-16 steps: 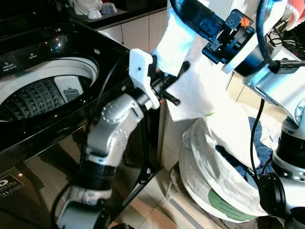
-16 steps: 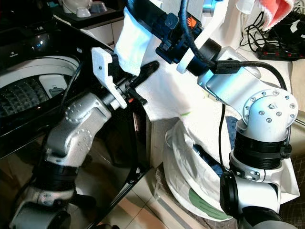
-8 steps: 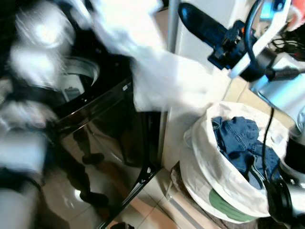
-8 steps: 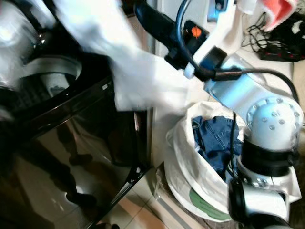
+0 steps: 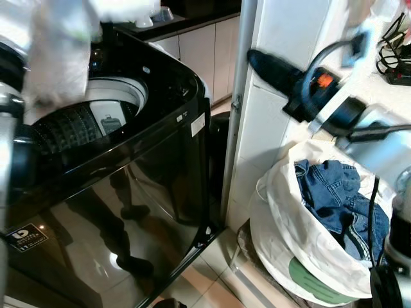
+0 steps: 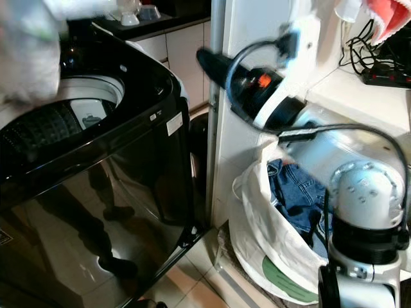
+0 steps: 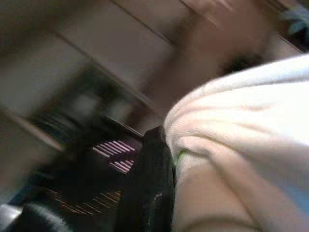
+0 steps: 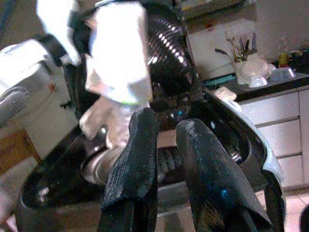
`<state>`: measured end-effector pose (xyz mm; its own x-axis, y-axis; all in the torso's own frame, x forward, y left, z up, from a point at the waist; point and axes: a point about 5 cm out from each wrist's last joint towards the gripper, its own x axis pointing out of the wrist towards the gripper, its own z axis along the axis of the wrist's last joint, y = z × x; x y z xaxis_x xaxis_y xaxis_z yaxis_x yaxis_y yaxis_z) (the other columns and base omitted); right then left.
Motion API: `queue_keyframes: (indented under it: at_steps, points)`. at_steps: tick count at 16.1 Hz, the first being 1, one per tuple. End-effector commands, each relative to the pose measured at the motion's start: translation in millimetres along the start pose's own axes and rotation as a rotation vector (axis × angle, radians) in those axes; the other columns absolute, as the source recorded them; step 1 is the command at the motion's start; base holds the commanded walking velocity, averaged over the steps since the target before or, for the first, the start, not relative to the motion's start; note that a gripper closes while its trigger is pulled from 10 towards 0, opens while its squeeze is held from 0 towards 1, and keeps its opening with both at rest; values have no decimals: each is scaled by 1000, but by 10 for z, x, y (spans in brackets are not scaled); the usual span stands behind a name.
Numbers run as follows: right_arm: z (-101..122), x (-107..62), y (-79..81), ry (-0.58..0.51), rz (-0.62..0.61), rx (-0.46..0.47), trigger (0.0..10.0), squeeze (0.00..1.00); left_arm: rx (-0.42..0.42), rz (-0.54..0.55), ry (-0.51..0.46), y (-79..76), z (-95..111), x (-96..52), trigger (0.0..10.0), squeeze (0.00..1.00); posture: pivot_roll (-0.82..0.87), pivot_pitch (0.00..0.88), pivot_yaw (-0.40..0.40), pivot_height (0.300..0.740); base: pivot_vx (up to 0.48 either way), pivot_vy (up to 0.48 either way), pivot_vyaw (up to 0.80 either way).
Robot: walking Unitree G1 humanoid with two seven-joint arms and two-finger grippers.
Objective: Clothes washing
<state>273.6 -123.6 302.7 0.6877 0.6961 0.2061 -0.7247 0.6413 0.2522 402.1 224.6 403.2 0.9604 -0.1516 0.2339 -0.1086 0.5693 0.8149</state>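
Observation:
A blurred white cloth (image 5: 58,51) hangs over the open drum (image 5: 70,125) of the black top-loading washing machine (image 5: 160,147). My left gripper (image 7: 169,145) is shut on it, one black finger (image 7: 149,183) pressed against the white fabric (image 7: 241,145). My right gripper (image 8: 166,130) reaches out level in front of the white pillar, above a white laundry bag (image 5: 276,192). Its fingers (image 8: 135,159) stand a narrow gap apart with nothing between them. They point toward the washer and the hanging cloth (image 8: 118,53). Blue jeans (image 5: 327,186) lie in the bag.
The bag stands on the floor to the right of a white pillar (image 5: 282,115). Behind the washer run cabinets (image 5: 199,45) with bowls on the counter. At the right, cables and a power strip (image 5: 395,58) lie on a ledge, with a pink cloth (image 6: 379,13) above.
My left arm has swung the white cloth from above the bag over to the washer's drum. The right gripper has let go of the cloth and stays out over the bag.

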Motion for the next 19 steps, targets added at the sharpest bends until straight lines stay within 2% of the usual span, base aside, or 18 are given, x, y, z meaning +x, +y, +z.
queue_keyframes:
  at_steps: [1, 2, 3, 4, 5, 6, 9, 12, 18, 19]
  points:
    - [-57, 3, 56, 37, 15, -42, 10000, 0, -12, -120, 133, -224, -239, -12, 10000, 0, -51, 0, 75, 740, 0, 0, 0]
    - [-142, -2, 101, 93, 38, -65, 10000, 0, -82, -220, 239, -378, -403, -47, 10000, 0, -52, 0, 74, 740, 0, 0, 0]
    - [-186, -11, 125, 123, 54, -74, 10000, 0, -89, -272, 293, -437, -480, -74, 10000, 0, -52, 0, 74, 740, 0, 0, 0]
    - [-273, -42, 173, 181, 89, -88, 10000, 0, -76, -355, 385, -509, -607, -132, 10000, 671, -53, 0, 73, 740, 0, 0, 0]
    - [-332, -65, 196, 219, 107, -105, 10000, 0, -2, -419, 435, -510, -684, -182, 10000, 1000, -53, 0, 73, 740, 0, 0, 0]
    - [-359, -74, 203, 237, 115, -111, 10000, 0, 40, -482, 475, -477, -739, -232, 10000, 1000, -50, 0, 69, 740, 0, 0, 0]
    - [-409, -75, 191, 262, 120, -117, 10000, 0, 71, -758, 564, -490, -864, -402, 10000, 1000, -40, 0, 64, 740, 0, 0, 0]
    - [-458, -69, 105, 283, 68, -109, 10000, 0, 72, -919, 576, -567, -913, -491, 10000, 1000, -28, 0, 57, 740, 0, 0, 0]
    - [-453, -51, -288, 266, -219, -107, 10000, 0, 79, -1004, 584, -631, -974, -561, 10000, 1000, -20, 0, 56, 740, 0, 0, 0]
    - [-442, -67, -376, 260, -295, -129, 10000, 0, 135, -881, 557, -615, -964, -494, 10000, 1000, -21, 0, 60, 740, 0, 0, 0]
